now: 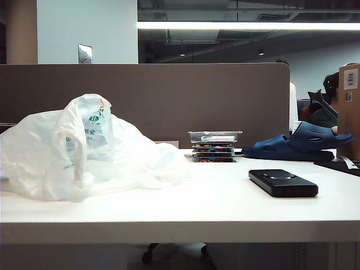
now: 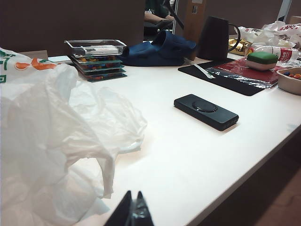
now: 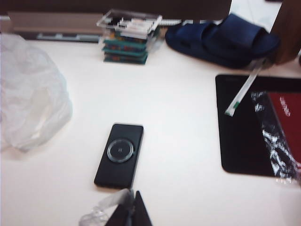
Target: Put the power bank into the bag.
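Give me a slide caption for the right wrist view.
Right gripper, jaws shut, hovers above the power bank lying flat beside the bag.

Bag [image 2: 51, 141] — cropped; both hands [image 3: 130, 207] — edge-cut.

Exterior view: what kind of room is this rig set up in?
Probably an open-plan office or lab: a white desk backed by a grey partition screen, a ceiling strip light overhead, and a seated person behind.

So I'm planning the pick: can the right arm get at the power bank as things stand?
Probably yes: the power bank lies flat on bare table, nothing on it, just ahead of the shut right gripper.
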Controlling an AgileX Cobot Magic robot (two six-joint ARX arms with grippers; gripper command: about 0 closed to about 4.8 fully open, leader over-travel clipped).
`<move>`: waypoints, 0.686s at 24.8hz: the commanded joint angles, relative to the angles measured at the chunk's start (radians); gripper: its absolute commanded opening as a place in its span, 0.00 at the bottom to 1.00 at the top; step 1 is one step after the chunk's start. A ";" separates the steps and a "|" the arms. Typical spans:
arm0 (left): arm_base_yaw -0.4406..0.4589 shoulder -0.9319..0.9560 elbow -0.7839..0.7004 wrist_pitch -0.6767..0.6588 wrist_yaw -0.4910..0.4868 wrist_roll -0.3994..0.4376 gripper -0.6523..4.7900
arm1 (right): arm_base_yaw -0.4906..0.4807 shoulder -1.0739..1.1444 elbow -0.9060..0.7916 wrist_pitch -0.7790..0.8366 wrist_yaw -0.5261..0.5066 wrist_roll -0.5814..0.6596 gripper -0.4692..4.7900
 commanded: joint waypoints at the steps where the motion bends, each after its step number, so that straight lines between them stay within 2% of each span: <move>1: 0.002 0.000 0.003 0.006 0.008 -0.003 0.11 | 0.001 0.124 0.130 -0.128 -0.049 0.002 0.08; 8: 0.002 0.000 0.003 0.005 0.008 -0.003 0.11 | 0.003 0.389 0.379 -0.279 -0.098 0.080 0.08; 12: 0.002 0.000 0.003 0.005 0.007 -0.003 0.11 | 0.096 0.584 0.534 -0.391 -0.090 0.103 0.08; 17: 0.002 0.000 0.003 0.005 0.007 -0.003 0.11 | 0.191 0.749 0.599 -0.402 -0.065 0.129 0.09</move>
